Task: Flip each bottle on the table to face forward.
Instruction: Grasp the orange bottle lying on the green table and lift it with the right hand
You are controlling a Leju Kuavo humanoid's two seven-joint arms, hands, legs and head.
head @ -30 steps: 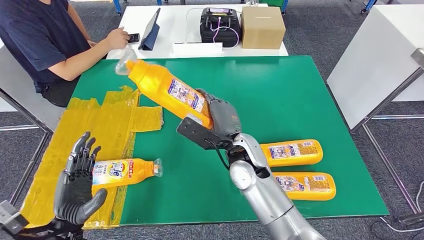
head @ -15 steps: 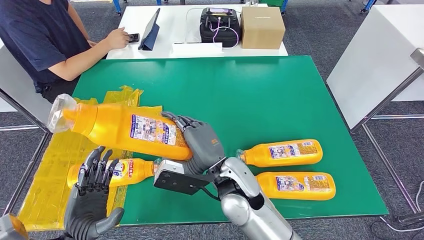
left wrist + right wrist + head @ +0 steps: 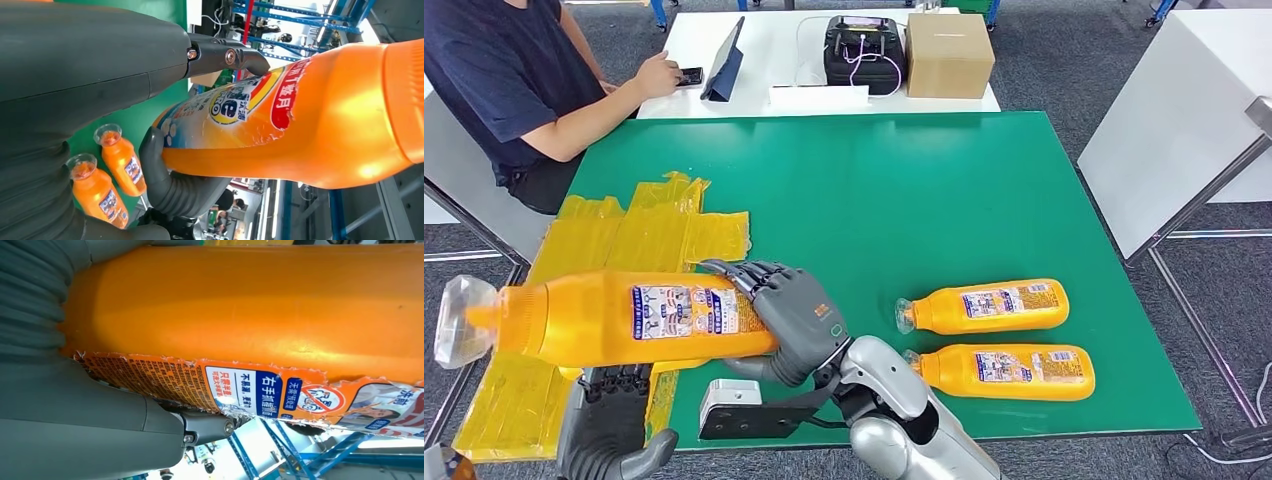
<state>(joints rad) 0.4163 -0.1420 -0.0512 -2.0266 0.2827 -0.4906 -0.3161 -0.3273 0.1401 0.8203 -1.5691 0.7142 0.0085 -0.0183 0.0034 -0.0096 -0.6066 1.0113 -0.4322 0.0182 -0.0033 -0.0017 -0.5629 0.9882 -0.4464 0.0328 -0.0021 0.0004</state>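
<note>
Gripping one orange bottle [image 3: 634,318] in my right hand [image 3: 789,322], left hand [image 3: 609,425] beneath, grip unclear; two bottles [image 3: 982,306] right of it lie unflipped.

Before me lay a green tabltop [image 3: 944,190], with crumpled yellow sheeting [image 3: 624,235] taped over its left part. Beyond it stood a white table [image 3: 754,60] carrying a cardboard box [image 3: 949,55], a black case [image 3: 864,50] with cables, and a propped tablet [image 3: 726,62] — a person in a dark shirt [image 3: 494,70] sat at its left end. Another white table [image 3: 1174,120] stood on my right. The floor [image 3: 1064,60] was grey carpet — blue metal racking [image 3: 300,25] showed farther off.
</note>
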